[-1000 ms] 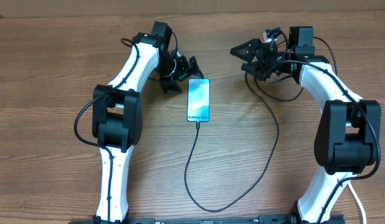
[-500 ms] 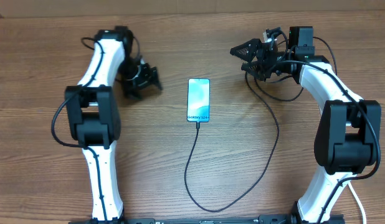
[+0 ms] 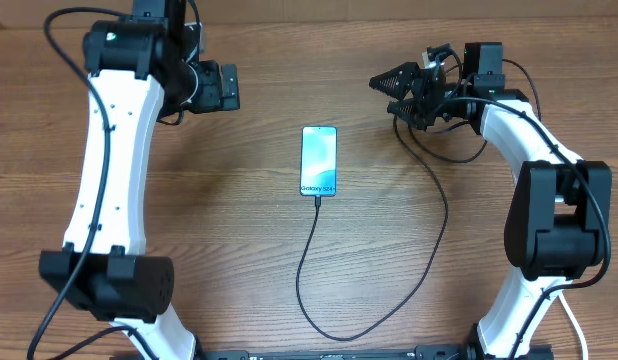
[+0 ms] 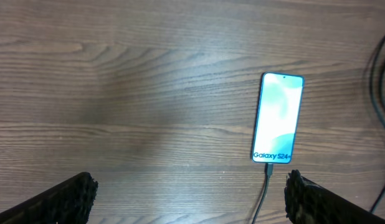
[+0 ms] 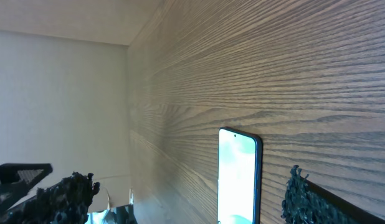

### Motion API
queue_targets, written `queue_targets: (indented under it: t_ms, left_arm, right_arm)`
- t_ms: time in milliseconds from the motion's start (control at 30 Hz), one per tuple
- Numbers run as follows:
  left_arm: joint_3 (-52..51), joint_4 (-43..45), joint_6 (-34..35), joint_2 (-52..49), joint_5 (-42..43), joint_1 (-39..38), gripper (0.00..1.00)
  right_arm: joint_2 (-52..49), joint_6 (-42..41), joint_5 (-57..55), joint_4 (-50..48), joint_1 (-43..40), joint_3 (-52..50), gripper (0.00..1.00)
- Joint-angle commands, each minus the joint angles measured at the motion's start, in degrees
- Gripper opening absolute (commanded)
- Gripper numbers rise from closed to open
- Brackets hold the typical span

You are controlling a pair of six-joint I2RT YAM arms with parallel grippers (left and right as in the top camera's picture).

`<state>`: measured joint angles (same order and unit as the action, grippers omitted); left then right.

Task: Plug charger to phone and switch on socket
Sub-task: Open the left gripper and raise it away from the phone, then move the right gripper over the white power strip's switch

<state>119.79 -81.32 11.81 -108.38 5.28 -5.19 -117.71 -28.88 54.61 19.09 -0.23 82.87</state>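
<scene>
nearest the arm bases, the charger (image 3: 299, 268) lies in a wide loop on the wooden surface (image 3: 229, 250). one run climbs to the near short edge of the phone (image 3: 319, 160), where its tip meets the port. the other run curves up the right side and is lost under the right arm. the phone lies flat, screen up and lit cyan, between the two arms and apart from both. farther back, the left hand (image 3: 219, 88) hovers off to the phone's left, fingers (image 4: 68, 196) spread wide and holding nothing. the right hand (image 3: 387, 92), at the far right, is likewise spread, with nothing between its fingers (image 5: 298, 193).
</scene>
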Motion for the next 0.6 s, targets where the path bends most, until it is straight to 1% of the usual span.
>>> queue_targets:
  t_ms: [0,567]
  left_arm:
    - [0.07,-1.57,-0.68,0.13,-1.25,0.24,1.00]
    - [0.04,-1.14,-0.68,0.02,-1.22,0.24,1.00]
  right_arm:
    - [-0.28,0.48,-0.59,-0.24,0.15,0.79,1.00]
    - [-0.28,0.46,-3.43,0.96,0.15,0.79,1.00]
